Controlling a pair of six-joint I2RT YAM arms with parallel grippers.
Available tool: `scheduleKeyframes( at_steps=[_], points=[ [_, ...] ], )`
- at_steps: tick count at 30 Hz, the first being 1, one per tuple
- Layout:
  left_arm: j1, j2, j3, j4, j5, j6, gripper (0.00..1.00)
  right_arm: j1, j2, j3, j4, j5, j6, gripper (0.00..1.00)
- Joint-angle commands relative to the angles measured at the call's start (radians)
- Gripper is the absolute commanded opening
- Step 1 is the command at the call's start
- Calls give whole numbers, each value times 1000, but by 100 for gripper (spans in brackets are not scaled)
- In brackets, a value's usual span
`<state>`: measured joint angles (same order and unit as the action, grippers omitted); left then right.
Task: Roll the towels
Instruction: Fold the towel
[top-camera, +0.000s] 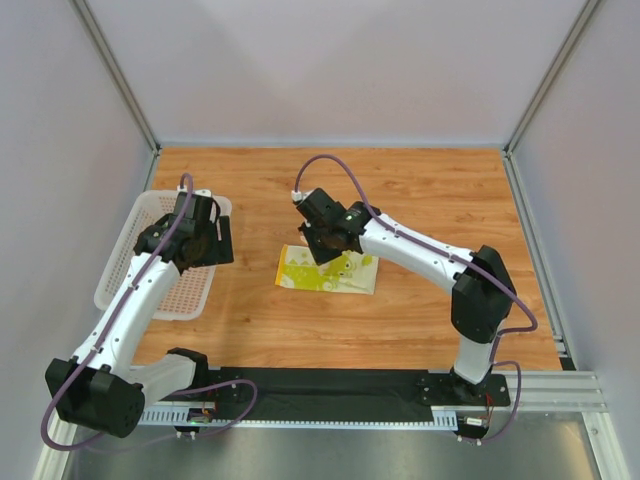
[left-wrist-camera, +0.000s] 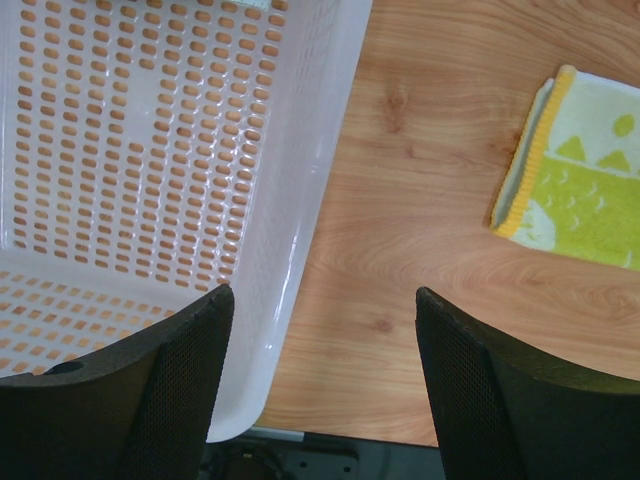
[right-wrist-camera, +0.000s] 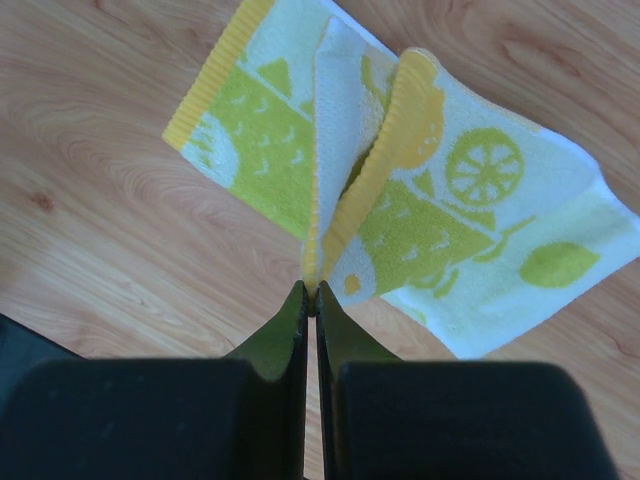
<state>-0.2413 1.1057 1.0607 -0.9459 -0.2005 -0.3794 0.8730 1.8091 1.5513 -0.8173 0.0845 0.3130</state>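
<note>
One towel (top-camera: 340, 275), yellow and lime-green with white patches and lemon prints, lies near the middle of the wooden table. My right gripper (top-camera: 325, 247) is shut on the towel's yellow hem (right-wrist-camera: 330, 235). The pinched edge rises in a fold off the table, while the remainder of the towel (right-wrist-camera: 470, 200) lies flat. My left gripper (top-camera: 220, 240) hangs open over the right rim of the white basket (top-camera: 118, 262), with nothing between its fingers (left-wrist-camera: 325, 292). The towel's left end (left-wrist-camera: 585, 190) shows at the right of the left wrist view.
The white perforated basket (left-wrist-camera: 300, 230) stands at the table's left side; no object shows in the part I see. Grey walls with metal posts close in the table. A black base strip (top-camera: 330, 385) runs along the near edge.
</note>
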Motion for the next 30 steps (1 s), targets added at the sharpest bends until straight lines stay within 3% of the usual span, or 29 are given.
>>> scheduleKeyframes(
  at_steps=[1,13,15,17,18,21,25,30],
  points=[
    [8,0,-2,4,1,16,79,18,28,69,0,-9,-5,0],
    [10,-1,-2,4,3,16,79,57,154,141,-5,-49,-3,2],
    [10,-1,-2,6,3,14,79,61,170,141,3,-69,-3,8],
    [11,-1,-1,4,1,14,79,70,187,141,27,-122,-8,21],
    [11,-1,-2,4,1,14,79,73,193,141,52,-137,-15,36],
    [11,2,-2,4,1,13,79,81,205,142,107,-186,-15,51],
    [11,17,-2,4,0,14,79,80,164,155,127,-158,-12,63],
    [11,37,18,5,54,4,79,37,-78,-47,199,-45,26,73]
  ],
)
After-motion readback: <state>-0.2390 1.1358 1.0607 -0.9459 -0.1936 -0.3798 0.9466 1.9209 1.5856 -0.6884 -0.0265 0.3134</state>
